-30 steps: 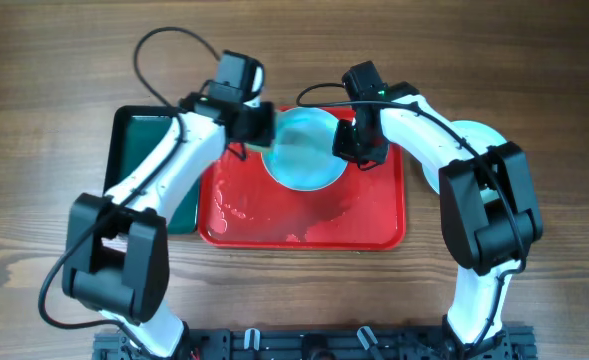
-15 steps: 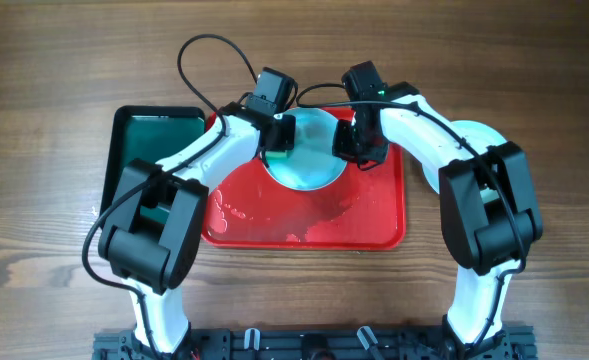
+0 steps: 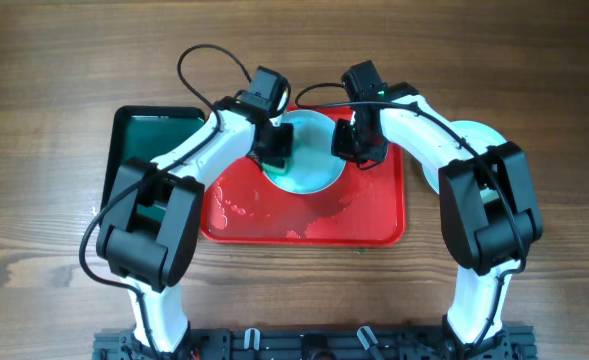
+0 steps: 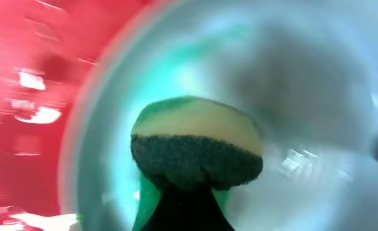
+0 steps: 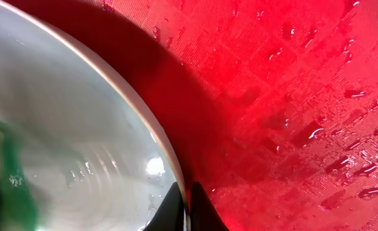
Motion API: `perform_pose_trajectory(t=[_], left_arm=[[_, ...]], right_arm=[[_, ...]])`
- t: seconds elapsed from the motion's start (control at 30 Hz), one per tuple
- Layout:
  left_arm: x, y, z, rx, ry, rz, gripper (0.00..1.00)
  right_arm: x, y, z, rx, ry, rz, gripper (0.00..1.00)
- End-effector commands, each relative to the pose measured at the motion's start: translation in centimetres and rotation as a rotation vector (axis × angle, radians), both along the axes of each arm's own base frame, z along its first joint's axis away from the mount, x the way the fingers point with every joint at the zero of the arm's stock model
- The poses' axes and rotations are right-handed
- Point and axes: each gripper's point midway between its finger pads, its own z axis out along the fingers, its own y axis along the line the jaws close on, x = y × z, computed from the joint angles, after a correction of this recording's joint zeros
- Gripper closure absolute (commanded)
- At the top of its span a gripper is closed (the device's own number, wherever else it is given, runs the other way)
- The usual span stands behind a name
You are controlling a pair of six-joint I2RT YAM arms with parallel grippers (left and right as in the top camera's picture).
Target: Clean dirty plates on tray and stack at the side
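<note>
Your left tool [image 3: 275, 147] pinches the sponge [image 4: 195, 149], pressed on the left half of the plate [image 3: 314, 168]. Your right tool [image 5: 188, 204] clamps its right rim

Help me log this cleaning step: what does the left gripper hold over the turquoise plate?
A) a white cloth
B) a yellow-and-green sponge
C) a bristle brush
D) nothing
B: the left wrist view shows a sponge, yellow with a dark green scouring face, in the left gripper over the turquoise plate.
</note>
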Motion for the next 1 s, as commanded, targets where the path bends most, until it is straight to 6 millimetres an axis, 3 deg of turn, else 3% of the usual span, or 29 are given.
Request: perform_pose_trajectory(t=[0.0, 0.1, 0.23, 0.4, 0.53, 0.57, 0.67, 0.8, 0.9, 0.97], left_arm=[[-2.5, -4.4, 0.4, -0.236, 0.091, -0.129, 0.96], [-0.1, -3.9, 0.6, -0.215, 0.011, -0.056, 0.96], [4.5, 1.6, 0.5, 0.024, -0.152, 0.216, 0.96], [5.3, 4.5, 6.9, 0.069, -0.177, 0.279, 0.96], [3.6, 7.0, 12.2, 0.066, -0.165, 0.347, 0.96], [3.2, 7.8, 12.6, 0.070, -0.154, 0.371, 0.96], [2.2, 10.0, 12.3, 0.094, -0.100, 0.423, 0.96], [1.8, 10.8, 12.1, 0.108, -0.074, 0.435, 0.96], [1.7, 10.8, 12.0, 0.110, -0.071, 0.435, 0.96], [1.7, 10.8, 12.0, 0.110, -0.071, 0.435, 0.96]], right_arm=[[-0.7, -1.3, -1.5, -0.058, 0.031, -0.013, 0.96], [-0.7, -1.4, -1.5, -0.058, 0.031, -0.013, 0.96], [-0.7, -1.2, -1.5, -0.051, 0.031, -0.012, 0.96], [-0.7, -1.2, -1.5, -0.050, 0.031, -0.008, 0.96], [-1.1, -0.1, -1.2, 0.020, 0.040, 0.072, 0.96], [-1.1, 0.0, -0.9, 0.032, 0.036, 0.092, 0.96], [-1.0, -0.2, 1.9, 0.030, -0.014, 0.097, 0.96], [-1.1, -2.1, 8.9, -0.018, -0.157, 0.071, 0.96], [-2.2, -5.4, 13.2, -0.058, -0.213, 0.002, 0.96], [-3.3, -8.8, 15.2, -0.092, -0.218, -0.072, 0.96]])
